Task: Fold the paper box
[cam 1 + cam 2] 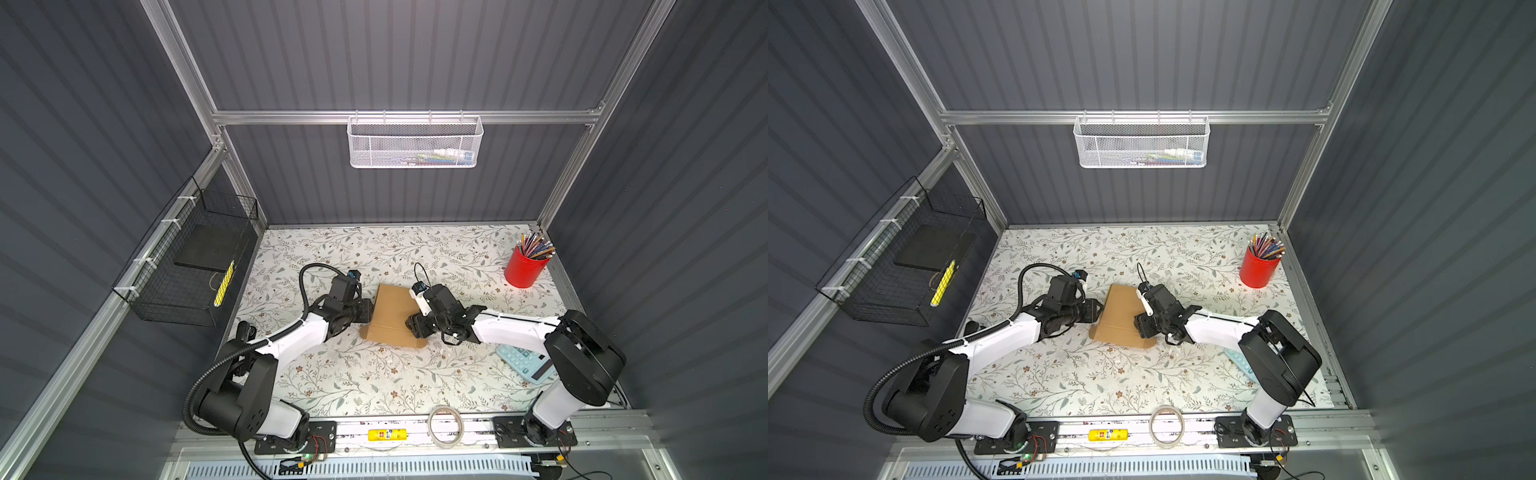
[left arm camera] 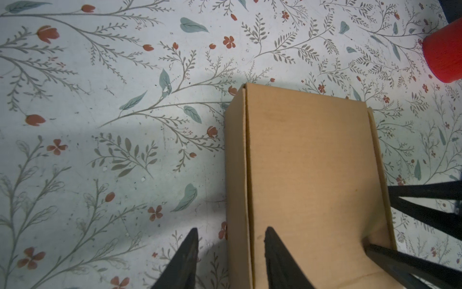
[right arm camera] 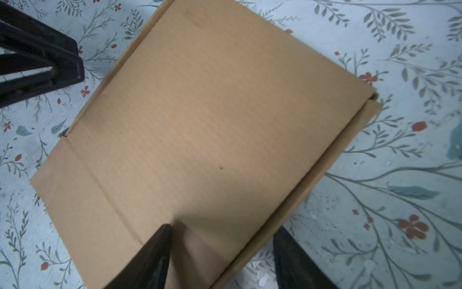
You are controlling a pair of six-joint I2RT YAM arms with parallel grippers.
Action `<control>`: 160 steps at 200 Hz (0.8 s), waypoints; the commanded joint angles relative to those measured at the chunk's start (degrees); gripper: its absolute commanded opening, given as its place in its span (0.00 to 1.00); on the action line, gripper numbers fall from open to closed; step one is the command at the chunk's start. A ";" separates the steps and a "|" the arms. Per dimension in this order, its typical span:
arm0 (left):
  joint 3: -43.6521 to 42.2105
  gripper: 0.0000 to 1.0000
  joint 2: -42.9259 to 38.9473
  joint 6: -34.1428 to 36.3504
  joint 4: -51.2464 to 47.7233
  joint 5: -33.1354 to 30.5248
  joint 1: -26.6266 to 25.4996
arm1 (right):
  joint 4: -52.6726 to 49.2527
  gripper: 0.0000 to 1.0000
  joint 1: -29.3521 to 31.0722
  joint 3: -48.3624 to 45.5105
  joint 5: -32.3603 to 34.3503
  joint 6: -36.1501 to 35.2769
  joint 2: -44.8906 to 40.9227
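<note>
The paper box [image 1: 392, 309] is plain brown cardboard with its lid down, and it lies mid-table in both top views. A front flap [image 3: 67, 190] sticks out past a crease on the side toward the arms' bases. My left gripper [image 2: 231, 230] is open at the box's left edge. One of its fingers is over the lid and the other is over the table, with the side wall between them. My right gripper [image 3: 222, 227] is open at the right edge. One finger [image 3: 160, 240] rests on the lid and the other is outside over the table.
A red cup of pencils [image 1: 524, 268] stands at the back right. A pale blue calculator [image 1: 524, 360] lies under the right arm. A tape roll [image 1: 446, 426] and a yellow item [image 1: 386, 434] sit on the front rail. A black wire basket [image 1: 187, 266] hangs on the left wall.
</note>
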 commanded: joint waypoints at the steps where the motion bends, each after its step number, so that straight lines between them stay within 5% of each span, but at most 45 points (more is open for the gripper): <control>1: 2.71 0.41 1.77 1.56 -1.68 2.58 0.65 | -4.04 0.64 -0.63 -0.41 -0.33 -2.82 -0.07; 160: 3.15 0.21 5.08 2.19 -1.19 4.87 1.50 | -4.04 0.62 -0.90 -0.32 -0.27 -3.10 -1.05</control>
